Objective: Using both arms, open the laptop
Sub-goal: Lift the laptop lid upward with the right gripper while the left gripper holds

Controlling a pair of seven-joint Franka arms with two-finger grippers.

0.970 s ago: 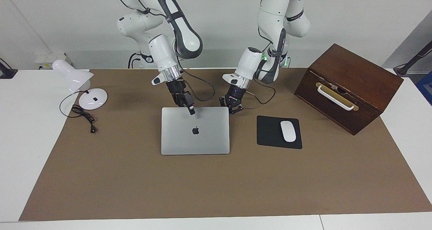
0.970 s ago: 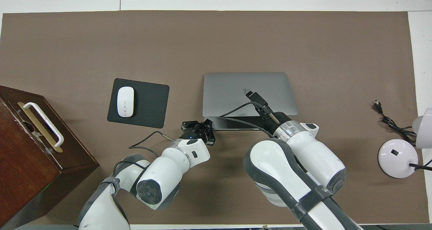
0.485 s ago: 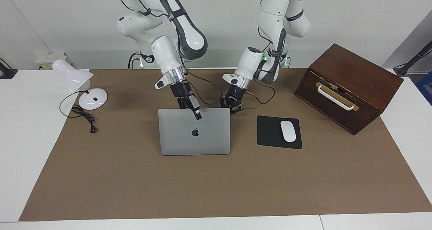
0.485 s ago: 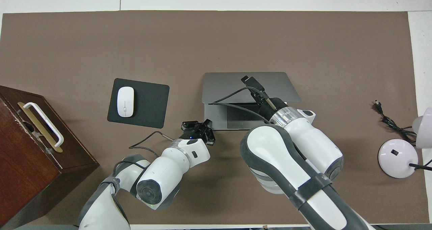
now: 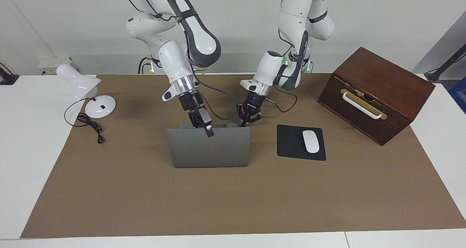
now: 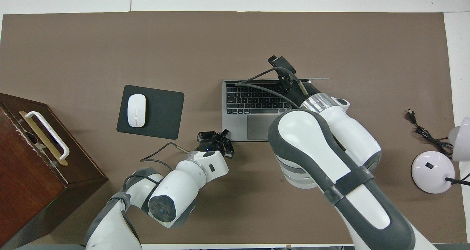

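The silver-grey laptop (image 5: 209,149) stands on the brown mat with its lid raised close to upright. In the overhead view its keyboard deck (image 6: 249,101) and trackpad show. My right gripper (image 5: 206,128) is at the lid's top edge, with one finger over the lid's outer face and its jaws open; it also shows in the overhead view (image 6: 279,63). My left gripper (image 5: 248,119) is down at the corner of the laptop's base nearest the robots, toward the left arm's end, and shows in the overhead view too (image 6: 220,135).
A black mouse pad (image 5: 289,142) with a white mouse (image 5: 311,141) lies beside the laptop toward the left arm's end. A brown wooden box (image 5: 375,91) with a white handle stands past it. A white desk lamp (image 5: 87,91) and its cord are at the right arm's end.
My right gripper has swung the lid up from slightly raised to nearly upright, so the keyboard now shows. My left gripper has stayed at the base's corner.
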